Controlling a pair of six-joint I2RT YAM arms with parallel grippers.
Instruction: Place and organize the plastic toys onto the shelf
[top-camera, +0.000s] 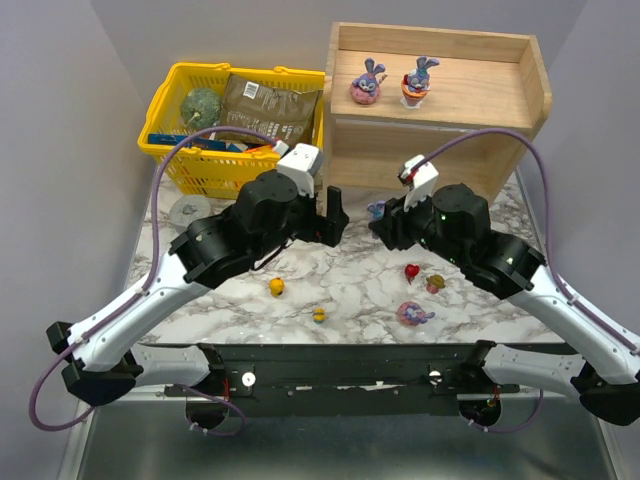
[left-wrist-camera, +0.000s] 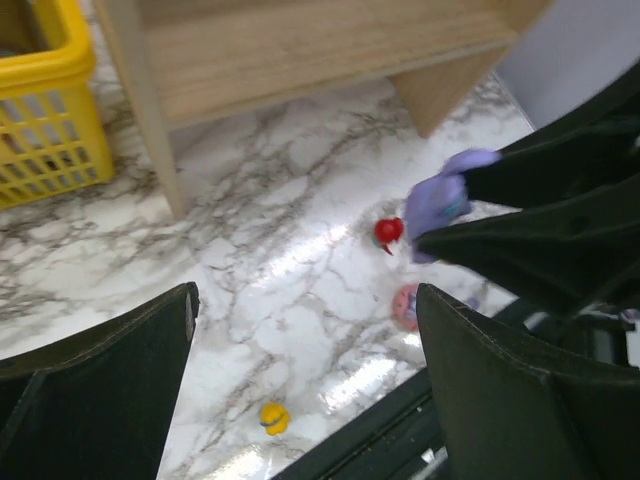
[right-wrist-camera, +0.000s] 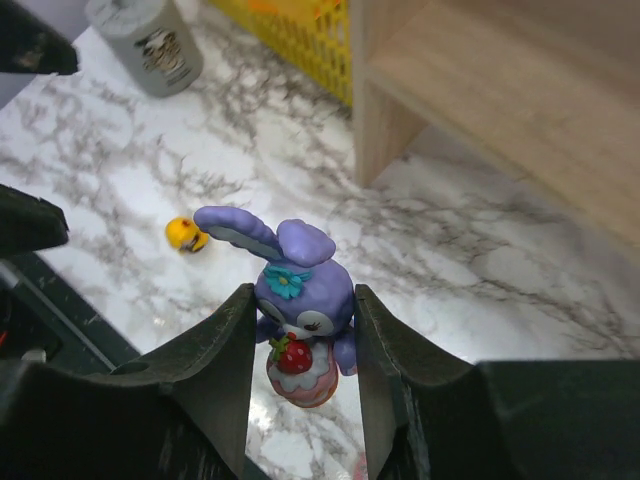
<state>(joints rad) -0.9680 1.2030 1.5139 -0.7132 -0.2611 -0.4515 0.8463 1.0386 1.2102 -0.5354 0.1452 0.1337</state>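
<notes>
The right pincer (right-wrist-camera: 303, 345) is gripping a purple bunny (right-wrist-camera: 300, 320) by its sides. Its jaws are standing partway closed on the body, while the ears and the strawberry base are sticking out clear of the fingers (right-wrist-camera: 225, 370). It is hanging over the marble table (top-camera: 340, 270), near the front of the shelf (top-camera: 440, 150) and close to its left corner post.

The left pincer (left-wrist-camera: 308, 300) is standing wide open with nothing in it, just beside the right one, and its fingers (left-wrist-camera: 110, 390) are framing bare marble in front of that same post.

A second bunny (top-camera: 367, 85) and a third bunny (top-camera: 418, 82) are standing upright side by side on the left half of the top tier, and the right half is showing bare wood up to the raised side wall. The lower board is also showing bare wood in the left wrist view.

A red toy (top-camera: 411, 271), a tan toy (top-camera: 435, 284), a pinkish toy (top-camera: 414, 314) and two yellow toys (top-camera: 276, 286) are lying scattered toward the table's near edge. The yellow basket (top-camera: 180, 110) is sitting just beside the shelf's left wall.
</notes>
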